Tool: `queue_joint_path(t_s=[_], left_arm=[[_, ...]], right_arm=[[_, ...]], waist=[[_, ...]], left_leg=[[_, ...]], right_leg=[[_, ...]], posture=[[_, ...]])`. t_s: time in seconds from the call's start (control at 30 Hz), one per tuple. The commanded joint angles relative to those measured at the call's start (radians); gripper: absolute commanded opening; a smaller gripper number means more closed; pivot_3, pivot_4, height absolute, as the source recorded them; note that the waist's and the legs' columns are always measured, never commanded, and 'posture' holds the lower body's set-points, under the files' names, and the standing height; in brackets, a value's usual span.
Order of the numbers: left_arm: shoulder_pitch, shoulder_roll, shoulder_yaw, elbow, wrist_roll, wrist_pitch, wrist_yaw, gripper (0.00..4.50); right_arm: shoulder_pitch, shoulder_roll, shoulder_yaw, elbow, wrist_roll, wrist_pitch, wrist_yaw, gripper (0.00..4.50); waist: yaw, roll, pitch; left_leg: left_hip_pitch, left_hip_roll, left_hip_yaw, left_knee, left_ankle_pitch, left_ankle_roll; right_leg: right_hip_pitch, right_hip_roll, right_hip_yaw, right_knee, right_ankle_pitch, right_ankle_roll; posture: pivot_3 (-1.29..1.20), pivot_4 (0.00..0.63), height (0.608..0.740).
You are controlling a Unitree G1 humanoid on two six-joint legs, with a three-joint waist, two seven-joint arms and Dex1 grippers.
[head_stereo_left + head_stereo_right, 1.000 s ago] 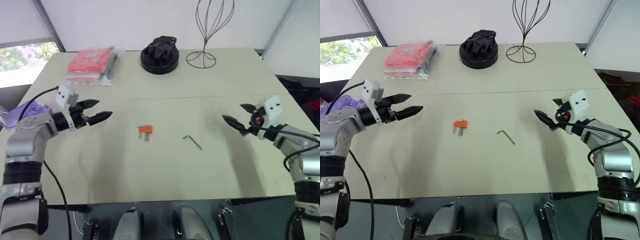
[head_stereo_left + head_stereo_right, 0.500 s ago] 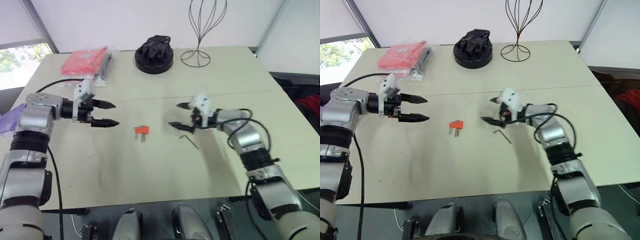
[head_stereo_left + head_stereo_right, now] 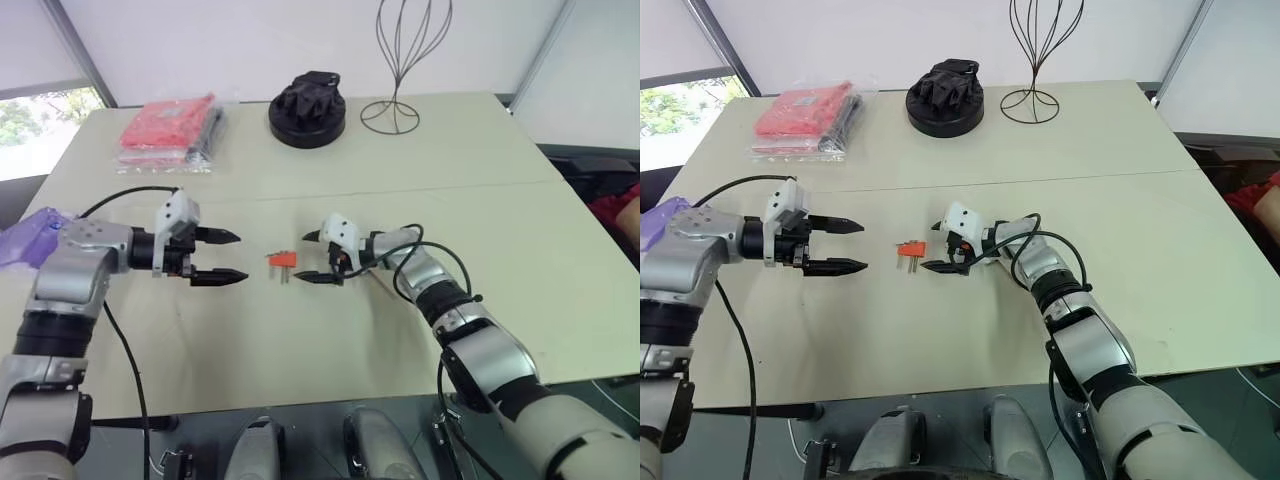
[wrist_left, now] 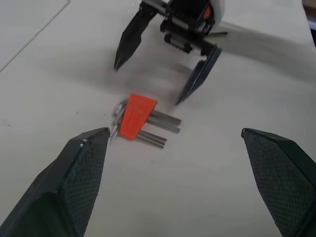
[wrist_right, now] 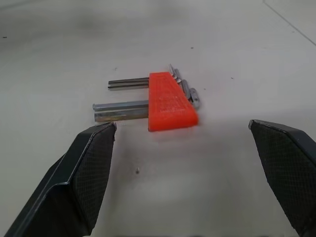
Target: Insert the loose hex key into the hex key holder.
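Holder (image 5: 170, 102) first: a small orange-red plastic wedge with a faintly pebbled top, lying flat on my matte beige table (image 3: 300, 350). A few thin grey metal keys poke out of it, straight ends one side, bent ends the other. No readable writing on it. It sits mid-table between my grippers. My right gripper (image 3: 317, 258) is wide open just beside it, holding nothing. My left gripper (image 3: 229, 257) is open too, a bit further off. Pads (image 5: 89, 173) are black with fine cross-hatch. Can't make out the loose key behind my right arm.
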Motion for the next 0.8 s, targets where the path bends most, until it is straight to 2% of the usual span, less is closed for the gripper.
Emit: queue_joint_path(t_s=[0.03,0.23,0.47,0.53,0.6,0.67,0.73,0.8], left_arm=[[0.044,0.017,0.063,-0.089,-0.04,0.036,0.053,4.47],[0.126,0.014,0.099,-0.185,-0.081,0.082,0.123,4.47],[0.163,0.003,0.1,-0.21,-0.094,0.082,0.177,4.47],[0.172,-0.003,0.1,-0.219,-0.096,0.083,0.192,4.5],[0.177,-0.008,0.102,-0.223,-0.099,0.083,0.205,4.5],[0.184,-0.012,0.101,-0.223,-0.096,0.076,0.217,4.5],[0.191,-0.017,0.101,-0.222,-0.095,0.07,0.227,4.5],[0.194,-0.018,0.102,-0.222,-0.097,0.069,0.232,4.5]], right_arm=[[-0.052,0.036,-0.016,0.073,-0.022,-0.055,-0.02,4.5],[-0.086,0.078,-0.02,0.169,-0.054,-0.097,-0.034,4.5],[-0.124,0.125,-0.036,0.222,-0.082,-0.116,-0.055,4.5],[-0.128,0.134,-0.036,0.232,-0.091,-0.121,-0.052,3.97],[-0.129,0.139,-0.038,0.239,-0.099,-0.123,-0.05,3.22],[-0.129,0.143,-0.044,0.243,-0.101,-0.12,-0.054,2.26],[-0.128,0.144,-0.051,0.245,-0.104,-0.12,-0.061,1.13],[-0.128,0.144,-0.056,0.247,-0.107,-0.121,-0.064,0.99]], waist=[[-0.003,0.0,0.0],[-0.014,0.0,0.0],[-0.015,0.0,0.0],[-0.015,0.0,0.0],[-0.015,0.0,0.0],[-0.014,0.0,0.0],[-0.014,0.0,0.0],[-0.013,0.0,0.0]], left_leg=[[0.0,0.0,0.0,0.0,0.0,0.0],[0.001,0.0,-0.001,-0.001,0.0,0.0],[0.002,0.0,-0.001,-0.001,0.0,0.0],[0.002,0.0,-0.001,-0.002,0.0,0.0],[0.002,0.0,-0.001,-0.002,0.0,0.0],[0.002,0.0,-0.001,-0.002,0.0,0.0],[0.002,0.0,-0.001,-0.002,0.0,-0.001],[0.002,0.0,-0.001,-0.002,0.0,-0.001]], right_leg=[[0.0,0.0,0.0,0.0,0.0,0.0],[0.0,0.0,0.0,0.001,0.0,0.0],[0.0,0.0,0.001,0.001,0.0,0.0],[0.0,0.0,0.001,0.001,0.0,0.0],[0.0,0.0,0.001,0.001,0.0,0.0],[0.0,0.0,0.001,0.001,0.0,0.0],[0.0,0.0,0.001,0.001,0.0,0.0],[0.0,0.0,0.001,0.001,0.0,0.0]], posture=[[0.0,0.15,0.74],[0.0,0.15,0.74],[0.0,0.15,0.74],[0.0,0.15,0.74],[0.0,0.15,0.74],[0.0,0.15,0.74],[0.0,0.15,0.74],[0.0,0.15,0.74]])
